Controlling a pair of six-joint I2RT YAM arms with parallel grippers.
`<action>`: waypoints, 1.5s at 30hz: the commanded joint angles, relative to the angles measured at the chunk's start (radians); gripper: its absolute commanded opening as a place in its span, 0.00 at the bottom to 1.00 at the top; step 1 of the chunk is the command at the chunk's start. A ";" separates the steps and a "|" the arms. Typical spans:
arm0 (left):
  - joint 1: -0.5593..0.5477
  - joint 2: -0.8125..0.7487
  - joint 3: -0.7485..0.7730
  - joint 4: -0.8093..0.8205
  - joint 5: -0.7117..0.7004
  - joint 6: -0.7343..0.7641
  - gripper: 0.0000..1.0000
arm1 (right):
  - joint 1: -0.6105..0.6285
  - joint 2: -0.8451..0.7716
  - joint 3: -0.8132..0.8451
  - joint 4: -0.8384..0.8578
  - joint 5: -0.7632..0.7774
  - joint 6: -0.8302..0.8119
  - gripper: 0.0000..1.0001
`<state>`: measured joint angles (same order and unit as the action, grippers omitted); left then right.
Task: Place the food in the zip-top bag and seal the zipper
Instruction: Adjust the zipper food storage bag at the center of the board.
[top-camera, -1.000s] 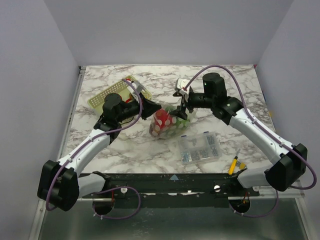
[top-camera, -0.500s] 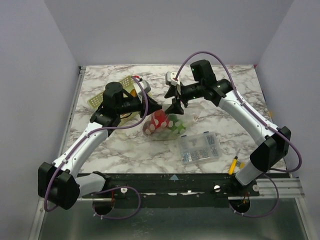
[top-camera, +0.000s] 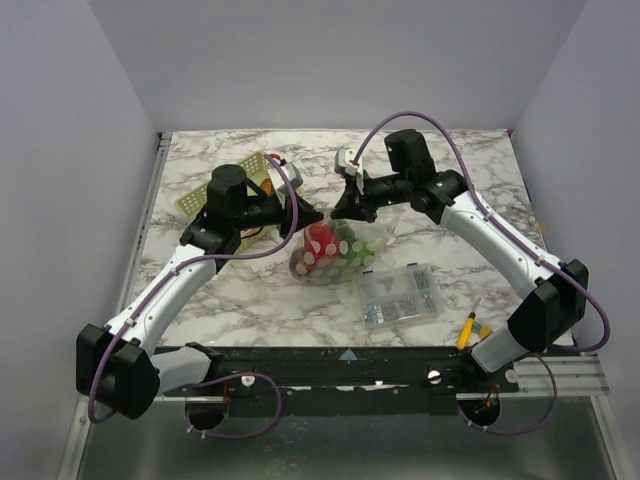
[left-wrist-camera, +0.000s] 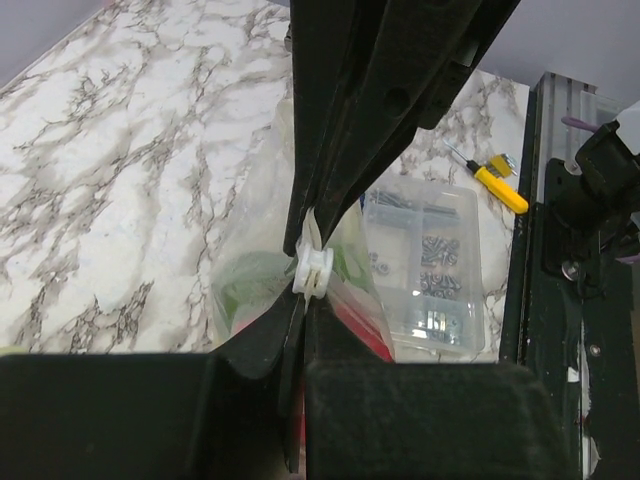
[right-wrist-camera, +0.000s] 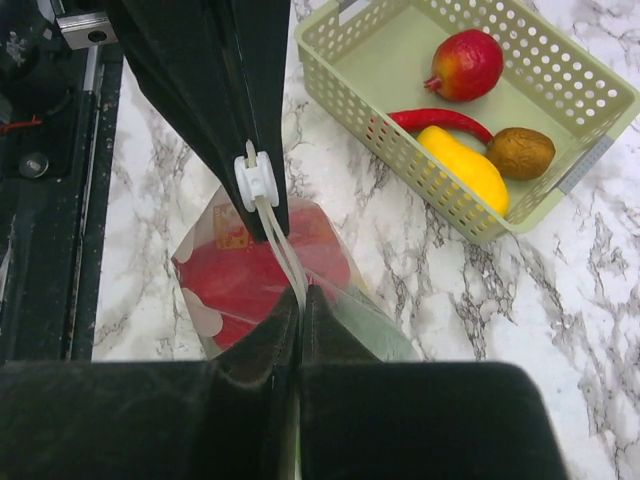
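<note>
The zip-top bag (top-camera: 332, 255) hangs over the middle of the table, clear with white dots, with red and green food (right-wrist-camera: 262, 268) inside. My left gripper (top-camera: 312, 213) is shut on the bag's top edge, right behind the white slider (left-wrist-camera: 313, 272) of the zipper (right-wrist-camera: 280, 245). My right gripper (top-camera: 338, 208) faces it and is shut on the zipper strip a little further along (right-wrist-camera: 301, 293). More food lies in the basket (right-wrist-camera: 350, 95): a red round fruit (right-wrist-camera: 468, 62), a red chili (right-wrist-camera: 440, 118), a yellow fruit (right-wrist-camera: 462, 168) and a brown one (right-wrist-camera: 520, 152).
A clear compartment box of metal parts (top-camera: 398, 294) lies just right of the bag, towards the near edge. A yellow-handled screwdriver (top-camera: 466, 331) lies at the near right edge. The pale lattice basket (top-camera: 205, 192) sits at the far left, under the left arm.
The right gripper was open a second ago; it has moved left to the bag's top edge and shut on the zipper strip. The left gripper keeps its hold, a little higher.
</note>
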<state>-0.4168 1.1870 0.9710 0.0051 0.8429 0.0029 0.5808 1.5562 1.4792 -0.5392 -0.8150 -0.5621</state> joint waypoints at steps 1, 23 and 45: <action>0.001 -0.010 0.026 -0.036 0.020 -0.026 0.01 | -0.002 -0.053 -0.022 0.100 0.008 0.044 0.00; -0.026 0.018 0.238 -0.347 -0.069 0.100 0.25 | -0.002 -0.150 -0.151 0.249 0.026 0.072 0.01; -0.030 0.002 0.181 -0.284 0.008 0.114 0.00 | -0.002 -0.107 -0.120 0.206 -0.033 0.050 0.01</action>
<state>-0.4408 1.2182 1.1530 -0.3046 0.7895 0.1120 0.5804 1.4384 1.3491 -0.3386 -0.8246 -0.5056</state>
